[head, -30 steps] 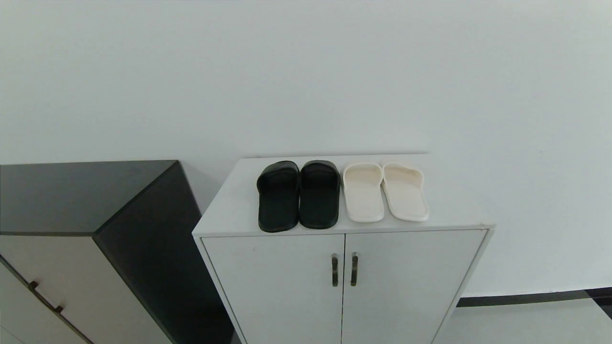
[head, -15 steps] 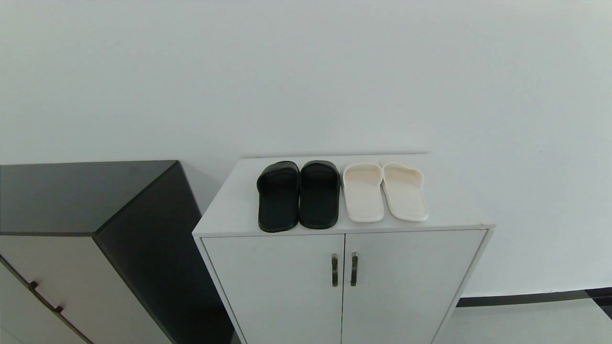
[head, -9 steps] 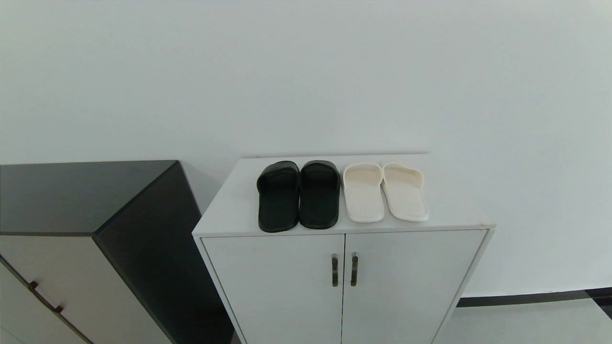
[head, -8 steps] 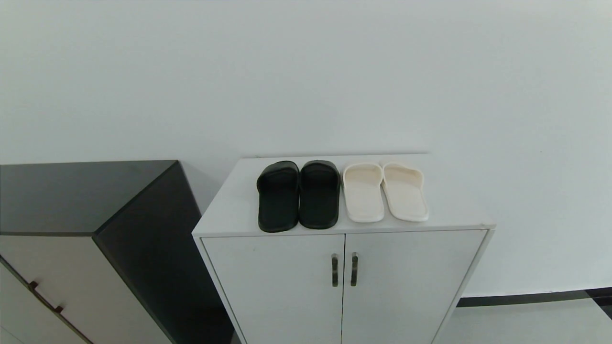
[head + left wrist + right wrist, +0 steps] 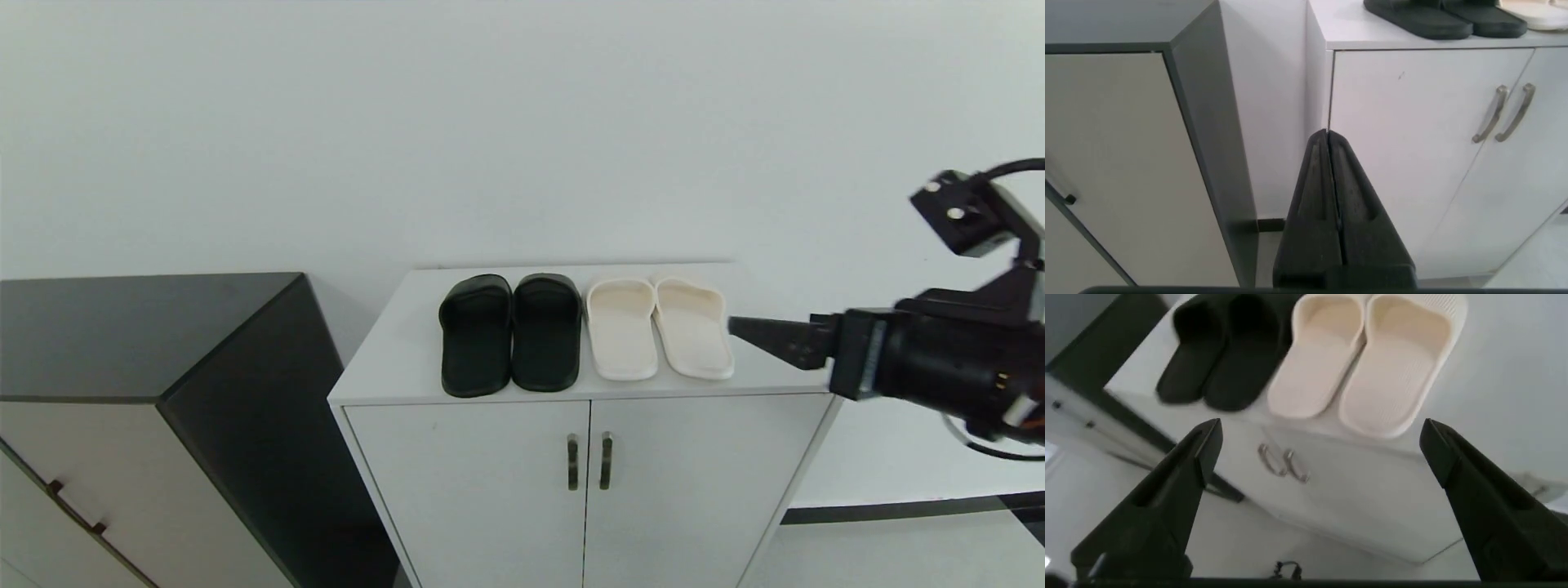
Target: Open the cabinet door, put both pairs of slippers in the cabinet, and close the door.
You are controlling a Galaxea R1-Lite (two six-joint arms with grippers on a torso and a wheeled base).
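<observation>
Foam, soft and rubbery, is what both pairs look made of, so I think they will be light, bendy and hard to break. The black slippers and the cream slippers lie side by side on top of the white cabinet, toes to the wall. Its two doors are shut, with thin metal handles close together in the middle. A handle looks hard and smooth, so grab it around its middle. A slipper is best pinched at the toe strap or the sole's edge. The right gripper hangs just beside the cream pair, fingers wide apart, holding nothing. The left gripper is down low, before the gap between the white cabinet and a dark cabinet, fingers pressed together, empty.
</observation>
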